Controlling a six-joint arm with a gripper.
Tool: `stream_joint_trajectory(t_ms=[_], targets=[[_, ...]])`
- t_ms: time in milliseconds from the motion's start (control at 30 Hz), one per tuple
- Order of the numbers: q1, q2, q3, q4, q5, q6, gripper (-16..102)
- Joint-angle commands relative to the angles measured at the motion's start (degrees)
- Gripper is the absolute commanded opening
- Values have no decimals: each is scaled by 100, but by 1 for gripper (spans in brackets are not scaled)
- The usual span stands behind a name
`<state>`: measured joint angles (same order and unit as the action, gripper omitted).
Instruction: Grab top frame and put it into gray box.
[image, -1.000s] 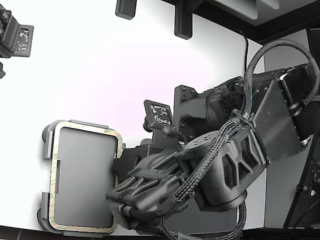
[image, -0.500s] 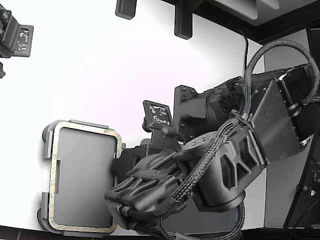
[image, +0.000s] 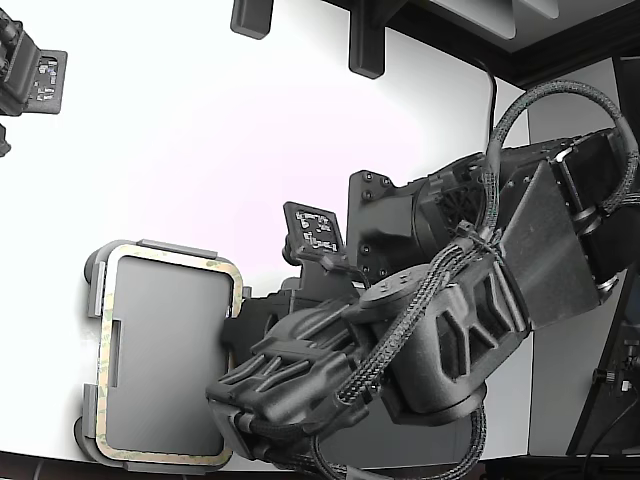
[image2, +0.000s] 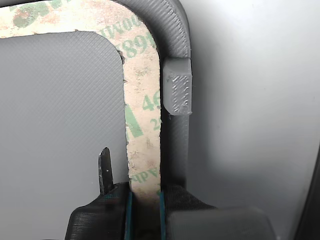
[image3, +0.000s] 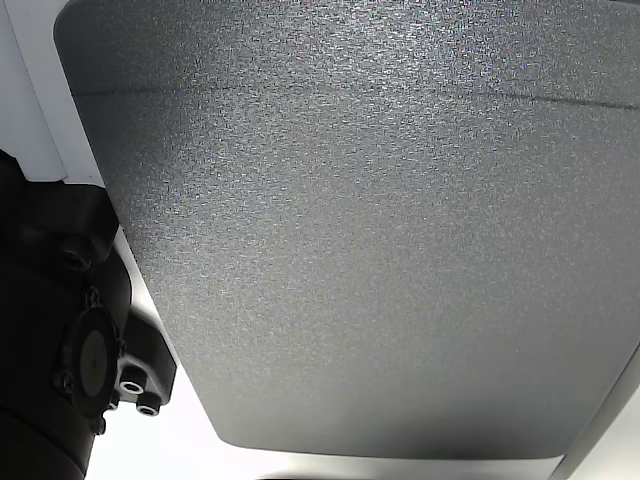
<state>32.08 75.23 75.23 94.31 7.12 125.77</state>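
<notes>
One thin beige-green mottled rectangular top frame (image2: 142, 125): long side runs straight between black end effector (image2: 145, 220) jaws, clenched on it, atop light gray box (image2: 175, 45).

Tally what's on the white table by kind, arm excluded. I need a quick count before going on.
Beige-green frame: 1, lying in the tray
Light gray tray: 1
Dark gray mat: 1, seen only in the other view
Total: 3
The gripper straddles the frame's rim.
</notes>
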Motion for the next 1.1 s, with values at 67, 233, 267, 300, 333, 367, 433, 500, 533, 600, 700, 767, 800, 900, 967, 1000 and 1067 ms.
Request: stream_joint_trajectory(t_ms=[67,233,267,300,333,367,433,500,533,600,700,767,800,900,967,1000,1067], targets=[[-79,70,-158,0,-26,-70,25],[-79,158,-202,0,97,-141,99],[-79,185,-220,9,149,-158,100],[-79,211,-237,9,202,-176,100],[-79,237,-264,-9,246,-211,100],[-79,237,-325,-9,316,-229,100],[-79,281,-396,-62,457,-272,100],[-79,378,-404,-211,598,-360,100],[-79,404,-466,-220,668,-396,100],[-79,492,-571,-316,861,-571,100],[-79,729,-580,-589,1134,-1107,100],[-79,949,-527,-791,1433,-2127,100],[-79,1046,-510,-853,1644,-2399,100],[-149,1450,-360,-1020,2109,-3709,100],[-299,1837,-141,-1090,2224,-4711,100],[-396,2109,97,-1222,2250,-5247,100],[-615,2725,765,-1617,2250,-6363,100]])
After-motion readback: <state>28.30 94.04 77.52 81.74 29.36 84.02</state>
